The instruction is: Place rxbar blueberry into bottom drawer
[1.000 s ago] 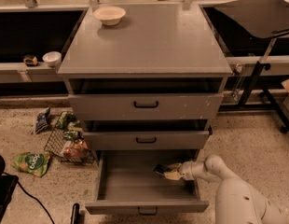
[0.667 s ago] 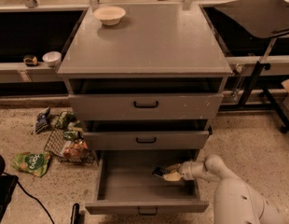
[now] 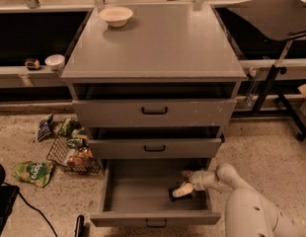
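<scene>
The bottom drawer of the grey cabinet is pulled out, its small black handle at the front. My gripper reaches into it from the right, low over the right part of the drawer floor. Its two pale fingers stand apart, so it is open. The rxbar blueberry, a small dark bar, lies on the drawer floor just under and left of the lower finger; the finger partly covers it.
The two upper drawers stick out slightly above. A white bowl sits on the cabinet top. A wire basket with snacks, a green bag and a blue-and-white bag lie on the floor to the left. A black stand is to the right.
The gripper has stayed at about the same height and its fingers have spread. The dark bar now rests on the drawer floor below them.
</scene>
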